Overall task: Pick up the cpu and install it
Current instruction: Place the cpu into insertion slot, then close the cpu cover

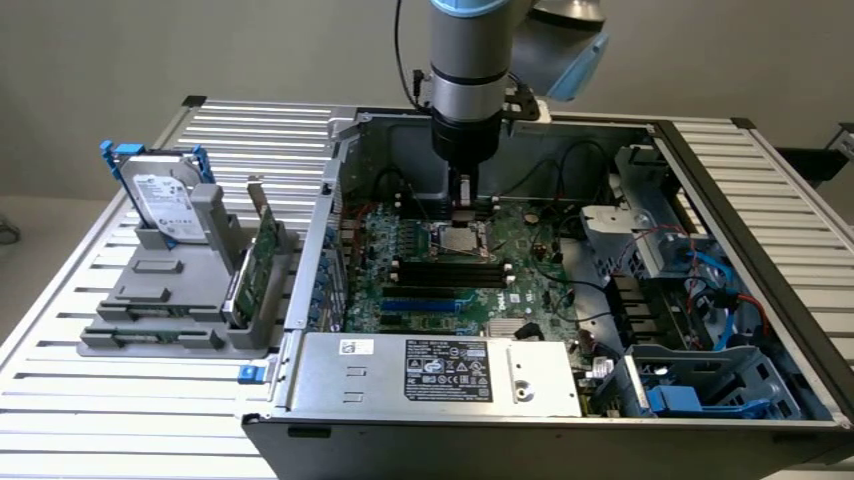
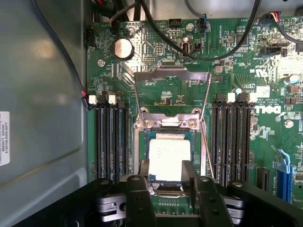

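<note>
The cpu (image 2: pixel 168 156), a small square chip with a silvery top, lies flat in its socket on the green motherboard (image 2: pixel 236 61). The socket's metal retention frame (image 2: pixel 173 74) stands flipped open beyond it. My gripper (image 2: pixel 165 171) is down over the socket, one finger against each of two opposite sides of the chip, closing on it. In the exterior view the gripper (image 1: pixel 463 212) hangs straight down from the arm inside the open computer case, with the cpu (image 1: pixel 462 238) just under its tips.
Black memory slots (image 2: pixel 110 139) run along both sides of the socket. Black cables (image 2: pixel 208 47) cross the board beyond it. The silver power supply (image 1: pixel 441 375) sits at the case front. Outside the case on the exterior view's left, a grey stand (image 1: pixel 160 300) holds a hard drive (image 1: pixel 167 205) and a green card (image 1: pixel 263 255).
</note>
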{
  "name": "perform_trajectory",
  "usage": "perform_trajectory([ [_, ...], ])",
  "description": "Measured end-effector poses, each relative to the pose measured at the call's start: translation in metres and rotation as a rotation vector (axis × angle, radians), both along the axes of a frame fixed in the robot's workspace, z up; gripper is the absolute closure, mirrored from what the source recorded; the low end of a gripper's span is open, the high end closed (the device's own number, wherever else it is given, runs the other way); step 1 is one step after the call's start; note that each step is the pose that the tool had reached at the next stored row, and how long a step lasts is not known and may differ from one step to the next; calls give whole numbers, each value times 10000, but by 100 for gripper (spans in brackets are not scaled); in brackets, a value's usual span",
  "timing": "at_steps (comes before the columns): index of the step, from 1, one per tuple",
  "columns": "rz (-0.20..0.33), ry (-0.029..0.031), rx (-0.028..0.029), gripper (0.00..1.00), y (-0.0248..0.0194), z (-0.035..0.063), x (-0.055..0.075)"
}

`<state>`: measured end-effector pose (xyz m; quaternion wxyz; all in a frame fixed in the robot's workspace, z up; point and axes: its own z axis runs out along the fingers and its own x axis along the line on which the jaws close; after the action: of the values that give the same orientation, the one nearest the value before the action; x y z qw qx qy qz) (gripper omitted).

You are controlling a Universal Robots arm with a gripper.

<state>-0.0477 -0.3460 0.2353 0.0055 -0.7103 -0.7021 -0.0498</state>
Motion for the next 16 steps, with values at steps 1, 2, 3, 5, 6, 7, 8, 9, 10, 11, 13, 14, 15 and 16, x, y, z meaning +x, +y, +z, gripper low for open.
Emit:
perform_trajectory([
  [1, 0, 0, 28, 64, -4, 18, 8],
  [2, 0, -1, 55, 70, -8, 35, 15],
  [3, -3, 0, 80, 76, -12, 52, 22],
  [5, -3, -1, 129, 82, -21, 82, 49],
  [6, -4, 0, 156, 88, -25, 95, 70],
  [7, -5, 1, 187, 88, -30, 107, 96],
  [8, -3, -1, 221, 89, -34, 118, 128],
  [9, -3, 0, 255, 89, -39, 129, 161],
  [10, -4, -1, 290, 89, -45, 139, 196],
  [11, -3, -1, 322, 89, -50, 147, 231],
  [13, -5, 0, 385, 89, -62, 163, 312],
  [14, -2, 0, 413, 89, -69, 170, 356],
  [15, -4, 0, 440, 89, -77, 176, 400],
  [16, -3, 1, 465, 89, -84, 182, 445],
])
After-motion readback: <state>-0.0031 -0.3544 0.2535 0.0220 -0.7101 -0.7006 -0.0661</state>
